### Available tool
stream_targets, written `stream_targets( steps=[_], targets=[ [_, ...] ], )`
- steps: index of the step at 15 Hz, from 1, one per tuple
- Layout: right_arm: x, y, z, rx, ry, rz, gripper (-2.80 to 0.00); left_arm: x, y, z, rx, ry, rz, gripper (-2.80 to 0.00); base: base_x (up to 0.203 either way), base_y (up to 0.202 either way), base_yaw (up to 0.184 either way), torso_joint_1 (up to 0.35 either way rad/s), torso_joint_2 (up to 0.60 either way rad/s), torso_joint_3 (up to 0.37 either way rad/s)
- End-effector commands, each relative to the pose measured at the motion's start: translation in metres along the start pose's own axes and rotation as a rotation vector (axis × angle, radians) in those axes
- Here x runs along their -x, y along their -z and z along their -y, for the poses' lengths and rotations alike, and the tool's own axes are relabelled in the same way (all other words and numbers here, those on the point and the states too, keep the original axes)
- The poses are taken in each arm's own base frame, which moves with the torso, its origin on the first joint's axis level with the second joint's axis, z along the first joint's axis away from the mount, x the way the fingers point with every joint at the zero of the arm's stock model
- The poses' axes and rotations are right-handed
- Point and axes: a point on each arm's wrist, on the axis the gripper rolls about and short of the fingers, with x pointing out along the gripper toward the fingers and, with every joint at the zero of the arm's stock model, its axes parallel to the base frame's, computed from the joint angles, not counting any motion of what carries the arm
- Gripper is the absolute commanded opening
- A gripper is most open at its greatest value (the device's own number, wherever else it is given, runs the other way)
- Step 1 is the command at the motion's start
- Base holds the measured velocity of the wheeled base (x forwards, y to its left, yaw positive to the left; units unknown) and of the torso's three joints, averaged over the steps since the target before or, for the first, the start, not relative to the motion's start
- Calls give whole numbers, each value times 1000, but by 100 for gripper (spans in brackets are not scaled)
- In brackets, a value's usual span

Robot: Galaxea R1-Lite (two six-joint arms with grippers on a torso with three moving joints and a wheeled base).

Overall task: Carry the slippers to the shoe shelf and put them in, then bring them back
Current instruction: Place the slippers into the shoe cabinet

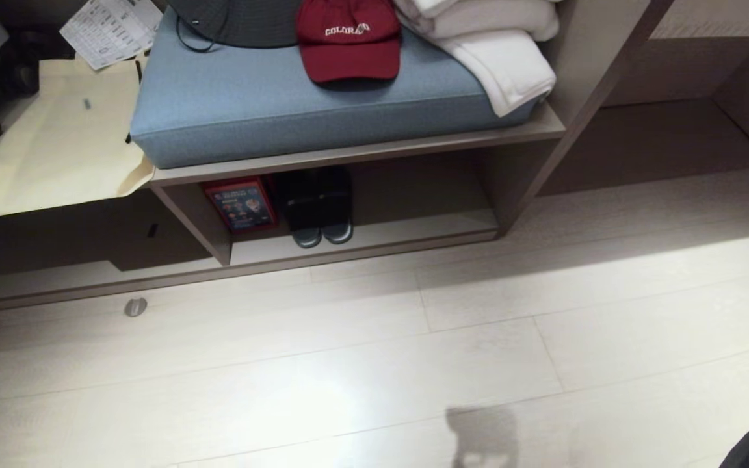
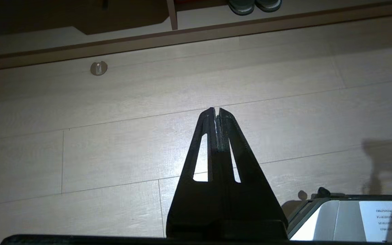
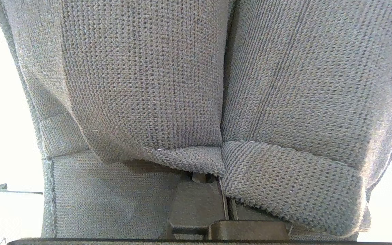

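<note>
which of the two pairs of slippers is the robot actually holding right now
The grey-blue knit slippers, clamped in the right gripper. The black pair sits untouched in the shoe shelf, beside a red box.

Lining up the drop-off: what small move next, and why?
Probably ease the right gripper, shut on the grey knitted slippers, toward the beige wood-grain shoe shelf, right of the black pair: that space looks free.

You see the slippers (image 3: 196,102), grey knit, side by side, bands hanging against the right gripper's closed fingers and filling its wrist view, the shelf (image 1: 361,234), a low beige cubby under the blue cushion.
</note>
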Motion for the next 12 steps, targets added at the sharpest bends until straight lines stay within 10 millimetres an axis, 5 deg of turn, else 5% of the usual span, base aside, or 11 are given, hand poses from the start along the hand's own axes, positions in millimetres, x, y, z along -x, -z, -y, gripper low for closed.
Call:
stream_targets(
  steps=[1,12],
  targets=[
    [0,1,0,1,0,2,-280,0,0,0,0,0,-3,-280,0,0,0,1,4,-201],
    [0,1,0,1,0,2,-280,0,0,0,0,0,-3,-280,0,0,0,4,3,-198]
  ],
)
